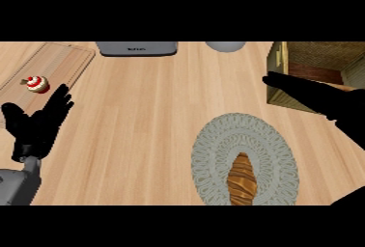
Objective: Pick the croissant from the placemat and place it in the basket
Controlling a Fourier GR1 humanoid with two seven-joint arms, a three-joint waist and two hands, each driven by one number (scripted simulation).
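Observation:
A brown croissant [242, 181] lies on the grey oval placemat [214, 144], at its lower middle, running off the view's bottom edge. The woven basket [314, 58] stands at the upper right corner. My right hand [321, 94] is open, fingers straight and pointing left, hovering in front of the basket and above the placemat's upper right; it holds nothing. My left hand [39, 125] rests open at the left edge, fingers up, far from the croissant.
A wooden board [57, 60] at the upper left carries a small red and white cupcake [35, 84]. A grey appliance [137, 48] and a grey rounded object [226, 46] sit along the counter's far edge.

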